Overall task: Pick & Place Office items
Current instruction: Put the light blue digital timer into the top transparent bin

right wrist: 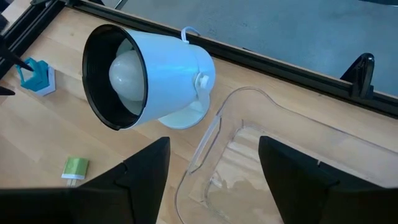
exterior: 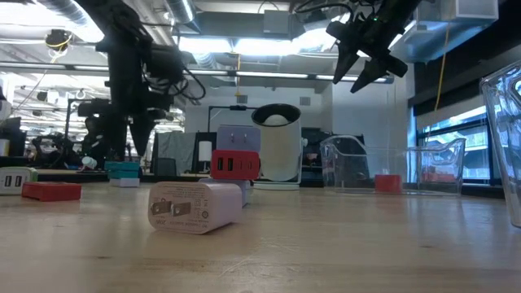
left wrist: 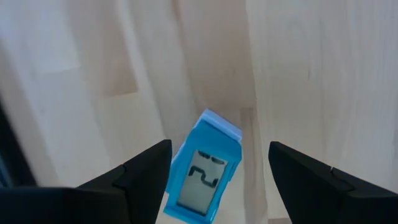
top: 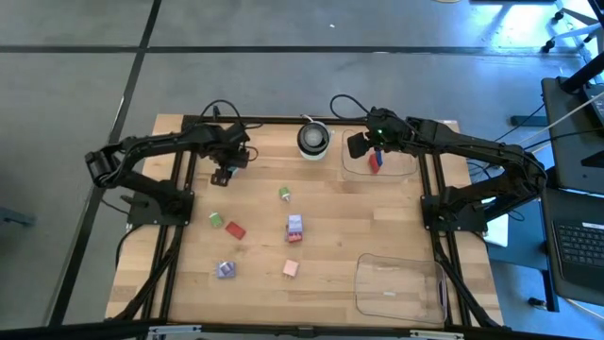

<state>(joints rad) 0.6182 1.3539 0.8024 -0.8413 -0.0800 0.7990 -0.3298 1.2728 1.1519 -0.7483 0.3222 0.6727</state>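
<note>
Blue charger plug [left wrist: 205, 177]: on bare wood at far left, between spread fingers of left gripper [left wrist: 217, 171], unheld, apparently lined up for pickup. Right gripper [right wrist: 214, 165]: open, empty, above far clear tray [right wrist: 261, 155] holding red piece [top: 376, 162]. Remaining chargers scattered mid-table.

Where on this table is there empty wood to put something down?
Bare wood lies between the lamp and the green piece, and along the left edge beyond the lilac piece. It is crowded mid-table, around the red piece and pink piece.
</note>
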